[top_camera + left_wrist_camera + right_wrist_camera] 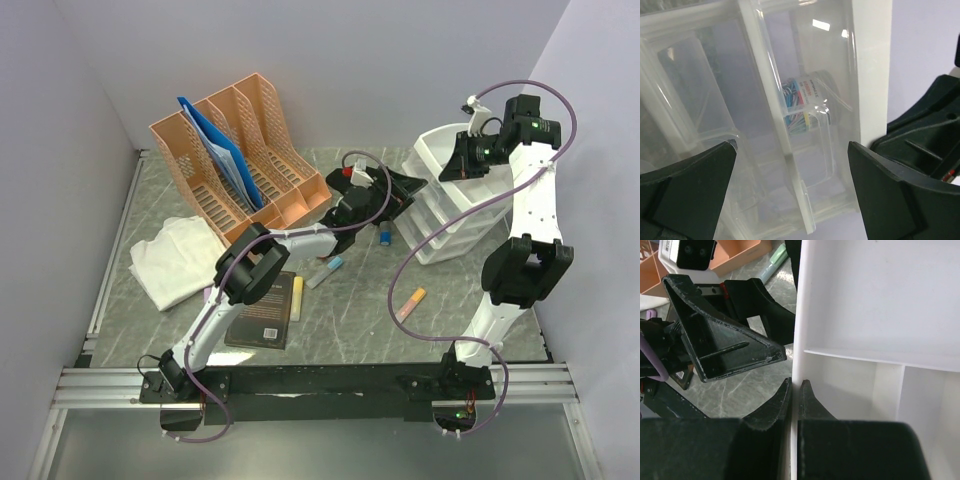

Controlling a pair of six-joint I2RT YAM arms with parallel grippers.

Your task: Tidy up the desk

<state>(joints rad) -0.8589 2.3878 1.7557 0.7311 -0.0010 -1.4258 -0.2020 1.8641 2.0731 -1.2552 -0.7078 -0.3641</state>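
Top external view shows the tabletop [360, 305] spread under both arms, long axis left to right, with a white drawer unit [440, 220] at its right end. The left end effector [791, 147] faces a clear drawer front straight ahead with its jaws wide apart and nothing between them. A tub of paper clips [802, 102] shows through the plastic. The right end effector [795, 385] is up on top, pinched shut on the unit's white top wall, probably to steady it. The left arm is the nearer one to the drawer, so a pull would run back toward its base. Whether the drawer has a handle is hard to make out, and the unit's lower tiers are only partly covered by the arm
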